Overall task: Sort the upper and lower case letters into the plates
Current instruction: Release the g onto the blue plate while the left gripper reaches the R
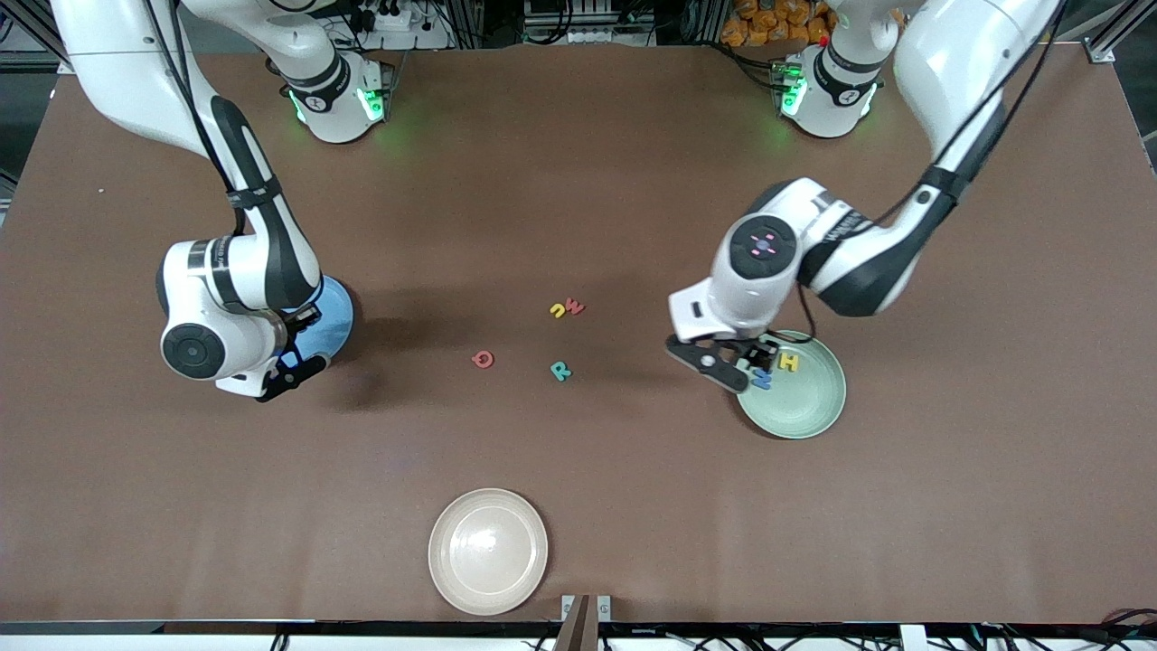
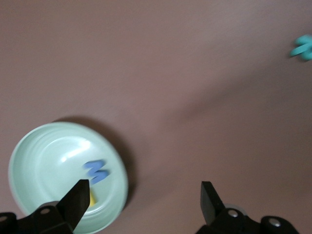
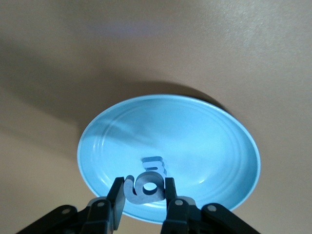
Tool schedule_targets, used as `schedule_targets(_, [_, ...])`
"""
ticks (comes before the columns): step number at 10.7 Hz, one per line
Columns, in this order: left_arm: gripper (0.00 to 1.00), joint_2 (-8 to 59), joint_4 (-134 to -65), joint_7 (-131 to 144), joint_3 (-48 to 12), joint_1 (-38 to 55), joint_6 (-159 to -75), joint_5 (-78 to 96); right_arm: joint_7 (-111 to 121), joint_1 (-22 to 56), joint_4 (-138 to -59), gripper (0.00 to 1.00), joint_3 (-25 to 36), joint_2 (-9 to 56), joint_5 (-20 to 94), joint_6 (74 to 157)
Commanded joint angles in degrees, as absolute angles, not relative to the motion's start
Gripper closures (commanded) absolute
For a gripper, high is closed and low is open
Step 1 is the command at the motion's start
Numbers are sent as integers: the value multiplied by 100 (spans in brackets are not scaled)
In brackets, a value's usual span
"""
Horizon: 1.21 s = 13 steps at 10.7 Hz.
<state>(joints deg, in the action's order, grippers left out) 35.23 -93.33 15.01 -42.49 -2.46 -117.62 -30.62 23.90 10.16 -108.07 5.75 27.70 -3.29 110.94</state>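
Note:
My right gripper (image 3: pixel 144 191) is opening to let go of a small blue letter (image 3: pixel 145 189) low over the blue plate (image 3: pixel 209 131). Another blue letter (image 3: pixel 155 165) lies in that plate. In the front view this gripper (image 1: pixel 303 363) covers part of the blue plate (image 1: pixel 336 318). My left gripper (image 2: pixel 144 200) is open and empty, over the edge of the pale green plate (image 2: pixel 39 161) toward the table's middle. That plate (image 1: pixel 804 402) holds a blue letter (image 1: pixel 762 380) and a yellow letter (image 1: pixel 788 363). A yellow letter (image 1: pixel 558 310), a red letter (image 1: pixel 575 307), another red letter (image 1: pixel 483 360) and a teal letter (image 1: pixel 560 371) lie on the table between the plates.
A cream-white plate (image 1: pixel 488 550) sits near the table edge closest to the front camera. The left arm's wrist (image 1: pixel 859 262) hangs over the table by the green plate. The brown table (image 1: pixel 578 181) spreads wide around the letters.

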Motion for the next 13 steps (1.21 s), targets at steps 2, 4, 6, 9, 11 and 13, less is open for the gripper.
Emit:
schedule_targets(2, [0, 3955, -8754, 1661, -3590, 752, -12896, -3146, 2487, 1055, -10899, 0, 790, 2567, -255, 11119])
schedule_targets(4, [0, 4077, -8745, 1678, -2571, 1648, -14153, -3129, 2496, 1037, -10663, 0, 826, 2392, -246, 10786])
schedule_targets(6, [0, 4559, -8422, 1871, -2163, 2107, -15008, -3102, 2479, 994, -10399, 0, 922, 2111, -229, 10390])
schedule_targets(9, [0, 4973, -8279, 2065, -1602, 2696, -15783, -3138, 2487, 783, -10082, 0, 1133, 1846, -229, 10327])
schedule_targets(11, [0, 5150, -8349, 2205, -1170, 3101, -16214, -3146, 2487, 721, -10072, 0, 1143, 1767, -229, 10327])
schedule_targets(13, [0, 5317, -8393, 2215, -1169, 3120, -16225, -3155, 2548, 677, -10064, 0, 1238, 1740, -229, 10205])
